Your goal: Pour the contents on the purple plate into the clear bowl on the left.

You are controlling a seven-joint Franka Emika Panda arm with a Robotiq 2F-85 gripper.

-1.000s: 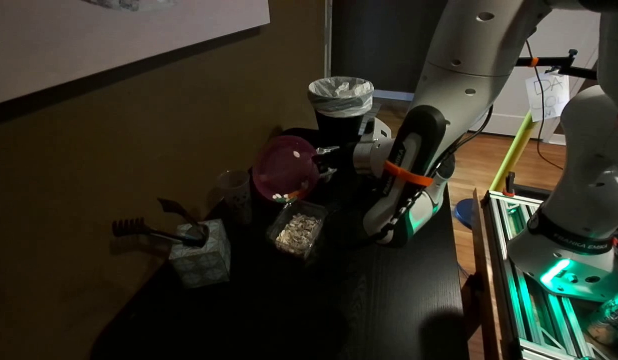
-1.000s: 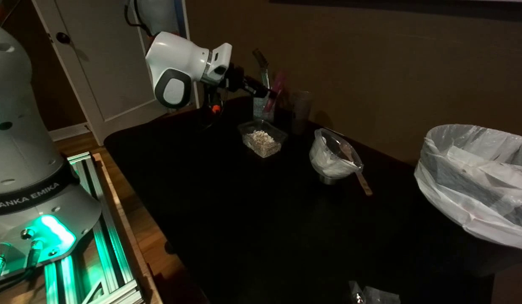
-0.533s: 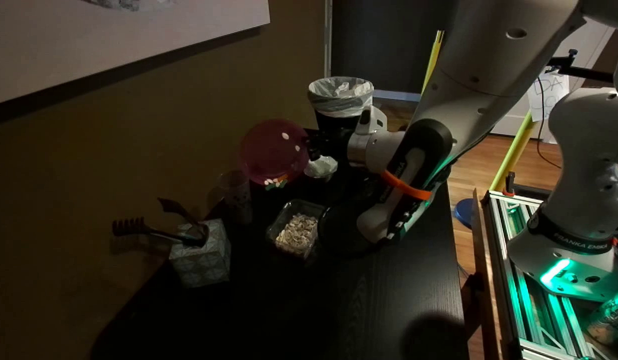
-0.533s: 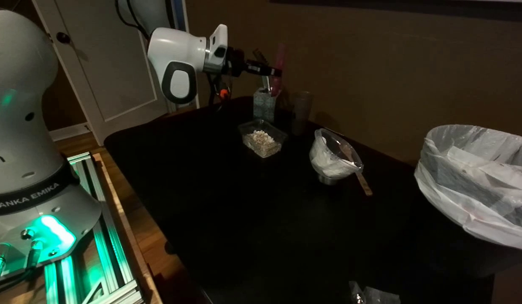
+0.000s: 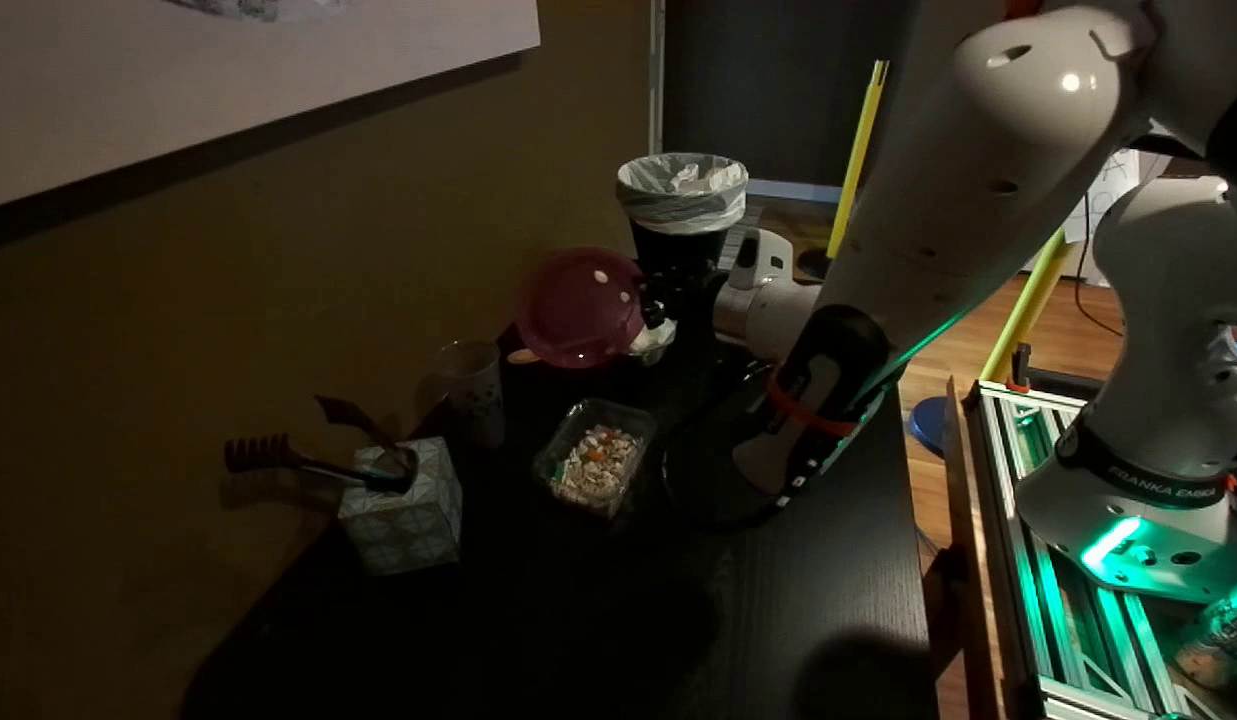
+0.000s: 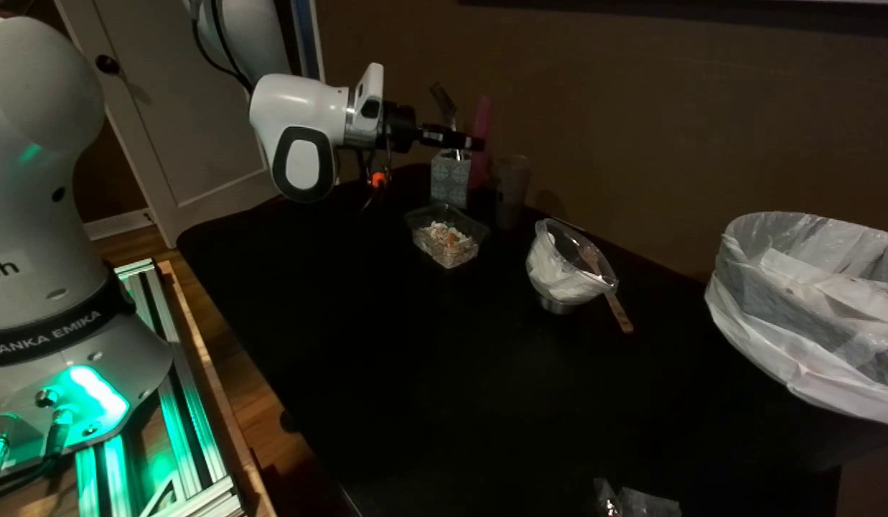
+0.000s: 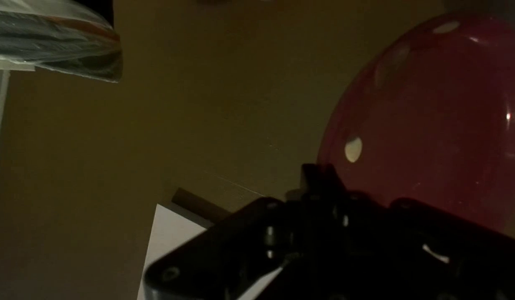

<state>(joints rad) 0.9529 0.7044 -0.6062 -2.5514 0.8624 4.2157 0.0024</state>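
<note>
The purple plate is held steeply tilted, nearly upright, in both exterior views. It shows edge-on as a pink strip and fills the right of the wrist view. A few pale bits cling to its face. My gripper is shut on the plate's rim, also in the wrist view. The clear bowl, a square see-through container, stands on the table below and nearer this camera than the plate. It holds pale flakes with orange and green bits on top, also in an exterior view.
A second clear bowl with white powder and a wooden spoon stands near the wall, partly behind the plate. A tall cup and a tissue box with utensils stand nearby. A lined bin is at the table's far end.
The plate first rose, then dropped a little. Orange, white and green pieces that lay at its lower edge have left it, and such pieces now lie in the clear bowl.
</note>
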